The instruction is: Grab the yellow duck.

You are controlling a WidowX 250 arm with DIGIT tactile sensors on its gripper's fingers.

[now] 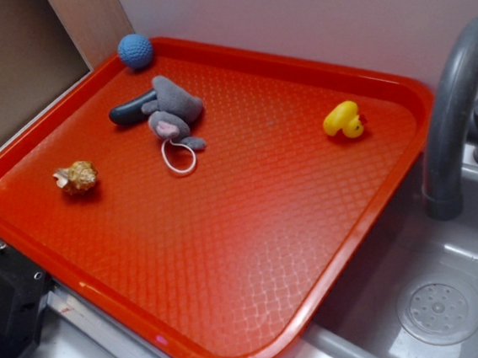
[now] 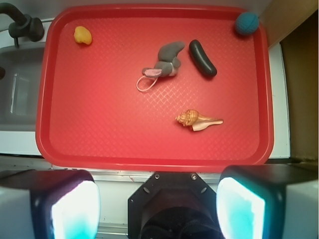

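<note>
The yellow duck [image 1: 343, 120] sits on the red tray [image 1: 227, 231] near its far right corner, close to the faucet. In the wrist view the duck [image 2: 82, 35] is at the tray's top left corner. My gripper [image 2: 158, 206] is open and empty, high above and outside the tray's near edge, far from the duck. Its two pale fingers [image 2: 75, 209] frame the bottom of the wrist view. The gripper is not visible in the exterior view.
On the tray [image 2: 60, 124]: a grey plush mouse [image 1: 173, 113], a black oblong piece [image 1: 127, 112], a tan shell-like lump [image 1: 76, 177], a blue ball [image 1: 135, 51] at the far corner. A grey faucet [image 1: 456, 107] and sink [image 1: 453, 294] lie right of the tray.
</note>
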